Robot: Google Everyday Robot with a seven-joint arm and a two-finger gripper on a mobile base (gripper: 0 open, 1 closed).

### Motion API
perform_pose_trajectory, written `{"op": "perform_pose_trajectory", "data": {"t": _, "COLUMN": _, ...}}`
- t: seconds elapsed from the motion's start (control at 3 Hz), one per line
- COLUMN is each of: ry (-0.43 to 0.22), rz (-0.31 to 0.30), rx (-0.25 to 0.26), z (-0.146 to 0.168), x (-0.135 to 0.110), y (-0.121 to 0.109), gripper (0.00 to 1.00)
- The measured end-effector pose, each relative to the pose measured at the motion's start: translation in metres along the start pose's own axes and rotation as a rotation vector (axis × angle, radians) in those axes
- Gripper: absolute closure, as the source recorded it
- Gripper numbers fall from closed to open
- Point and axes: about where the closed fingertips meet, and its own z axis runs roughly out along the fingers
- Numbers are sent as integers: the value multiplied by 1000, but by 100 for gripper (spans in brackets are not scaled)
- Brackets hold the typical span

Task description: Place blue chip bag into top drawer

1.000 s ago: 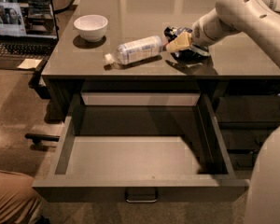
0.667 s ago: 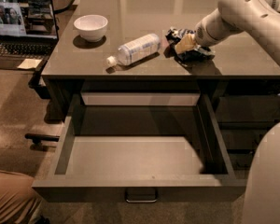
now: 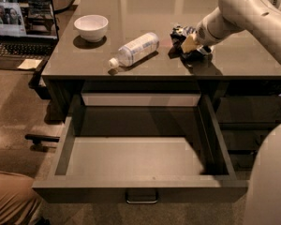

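One smooth, glossy grey tabletop (image 3: pixel 154 13) carries the things. Below its front edge the top drawer (image 3: pixel 140 189), wide and shallow, stands pulled out. At the tabletop's right part the gripper (image 3: pixel 191 43) of the rounded white arm lies against the crumpled foil blue chip bag (image 3: pixel 179 33). Whether the jaws are closed I cannot tell.

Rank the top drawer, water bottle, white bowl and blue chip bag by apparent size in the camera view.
1. top drawer, nearest the camera
2. water bottle
3. white bowl
4. blue chip bag, unsure: the claw over it hides part
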Motion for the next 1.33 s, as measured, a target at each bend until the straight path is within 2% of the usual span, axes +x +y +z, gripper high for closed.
{"op": "perform_pose_trajectory", "data": {"t": 0.33, "ry": -14, "rz": -7, "rx": 0, "z": -20, "x": 9, "y": 0, "gripper": 100}}
{"op": "perform_pose_trajectory", "data": {"t": 0.67, "ry": -50, "rz": -7, "rx": 13, "z": -59, "x": 27, "y": 2, "gripper": 100}}
{"op": "perform_pose_trajectory", "data": {"t": 1.0, "ry": -76, "rz": -25, "rx": 23, "z": -112, "x": 58, "y": 17, "gripper": 100}}
{"op": "perform_pose_trajectory", "data": {"t": 1.33, "ry": -67, "rz": -77, "rx": -35, "z": -163, "x": 93, "y": 47, "gripper": 100}}
